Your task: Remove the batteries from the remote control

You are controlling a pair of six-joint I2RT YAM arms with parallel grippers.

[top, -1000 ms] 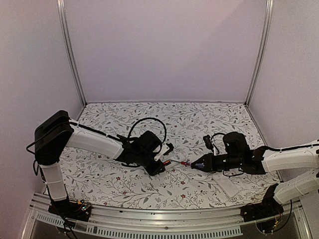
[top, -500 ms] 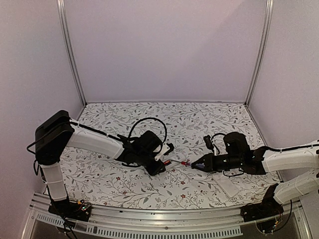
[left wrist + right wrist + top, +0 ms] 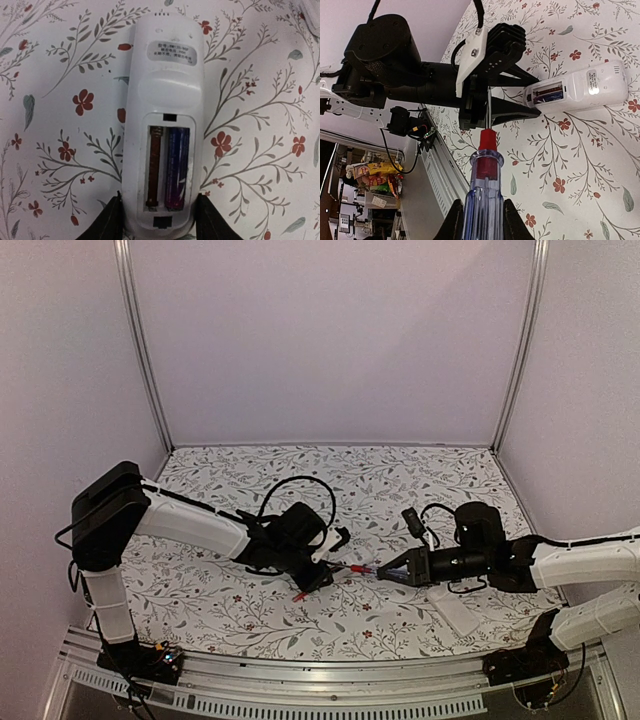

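The remote control [image 3: 162,100] lies back-up on the flowered table with its cover off, and my left gripper [image 3: 159,202] is shut on its near end, one finger on each side. One battery [image 3: 177,167] sits in the right slot. The left slot shows only a spring and bare metal. A small red battery [image 3: 298,594] lies loose on the table just in front of my left gripper [image 3: 322,562]. My right gripper [image 3: 480,212] is shut on the blue-and-red screwdriver [image 3: 482,165], whose shaft points at the remote control [image 3: 577,92].
A flat white plate [image 3: 458,612] lies on the table under my right forearm. The metal rail [image 3: 320,680] runs along the near edge, and the booth's walls stand on the other three sides.
A small red battery now lies on the table in front of my left gripper, where there was none before. My right gripper with the screwdriver has shifted slightly left.
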